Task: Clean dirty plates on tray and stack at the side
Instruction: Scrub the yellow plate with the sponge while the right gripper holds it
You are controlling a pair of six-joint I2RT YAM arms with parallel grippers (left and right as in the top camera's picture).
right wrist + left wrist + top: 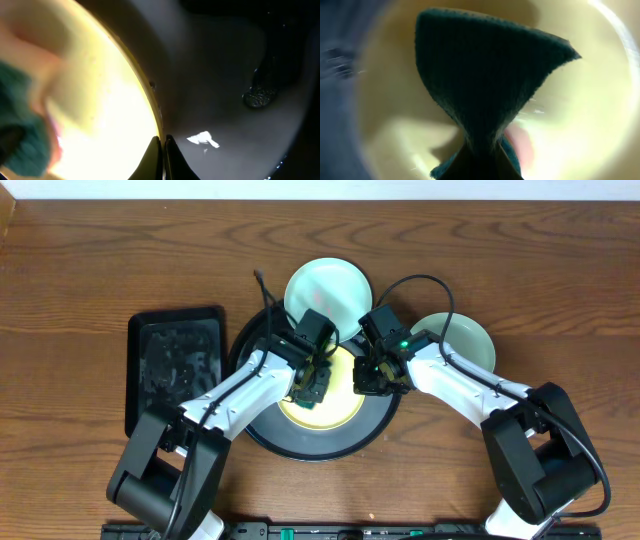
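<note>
Yellow plate (340, 406) on tray (262, 432), left end effector (311, 388) clamping cloth (485, 85), right end effector (366, 380) pinching rim

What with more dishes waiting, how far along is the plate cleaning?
Seemingly done: the right mint plate sits on the table beside the round tray, and the far mint plate at its far edge; unstacked, cleanliness unclear. In hand: the left gripper presses a dark cloth onto the yellow plate while the fingers of the right gripper pinch its rim. Left: finish wiping, then stack all three.
</note>
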